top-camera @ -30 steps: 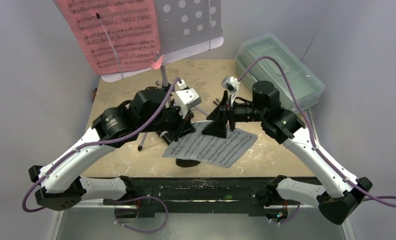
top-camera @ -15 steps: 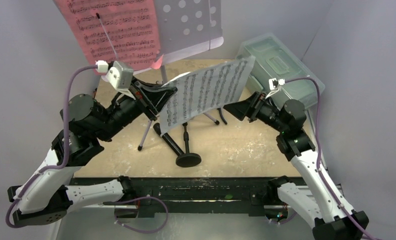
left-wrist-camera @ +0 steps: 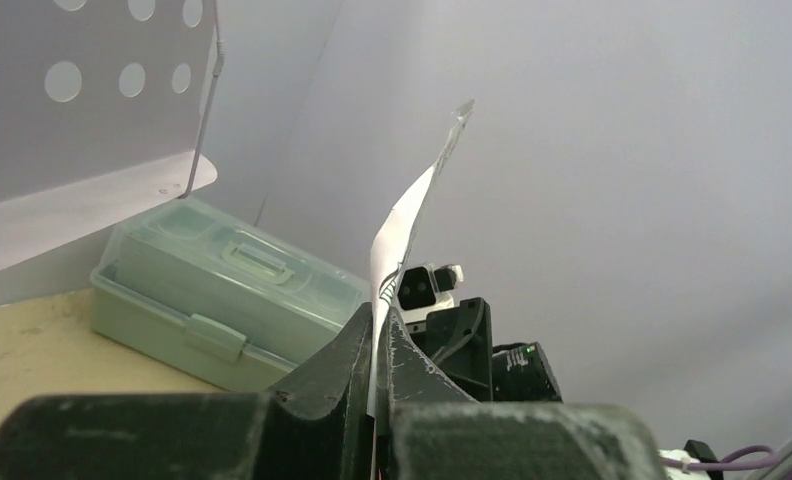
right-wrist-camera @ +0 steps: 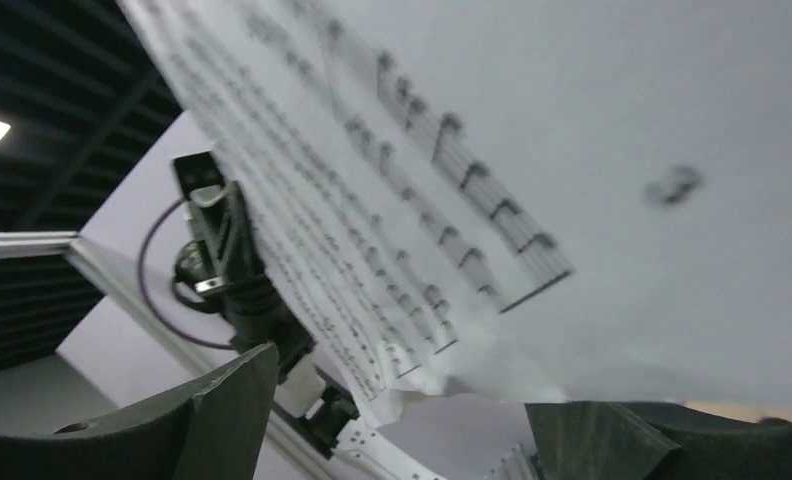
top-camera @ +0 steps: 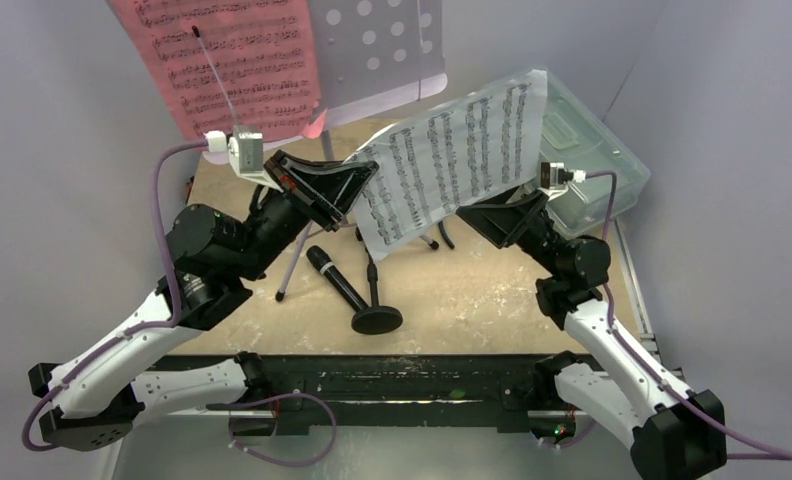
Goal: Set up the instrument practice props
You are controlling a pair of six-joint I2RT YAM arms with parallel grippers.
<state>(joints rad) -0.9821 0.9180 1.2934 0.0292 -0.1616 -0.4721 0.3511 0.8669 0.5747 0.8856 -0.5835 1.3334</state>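
white sheet of music (top-camera: pixel 452 150) hangs in the air above the middle of the table (top-camera: pixel 472 300), printed side toward the overhead camera, tilted and a little curled. the left gripper (top-camera: pixel 357 180) is clamped on its left edge; in the left wrist view the two fingers (left-wrist-camera: pixel 352 350) press together with the paper standing up edge-on between them. the right gripper (top-camera: pixel 492 215) sits at the sheet's lower right edge with its jaws spread wide, and in its own camera the crumpled lower edge of the page hangs over the gap between the fingers (right-wrist-camera: pixel 222 400), not pinched; whether it touches either one i cannot tell. a pink sheet (top-camera: pixel 227 65) rests on the left half of the lavender music stand (top-camera: pixel 382 50), whose hole-punched tray is bare on the right half. on the table below, a black microphone (top-camera: pixel 337 280) lies flat, its end just beside the round base of the short mic stand (top-camera: pixel 376 320), which stands upright. a clear lidded box (top-camera: pixel 597 150) sits at the far right corner, partly behind the raised page.
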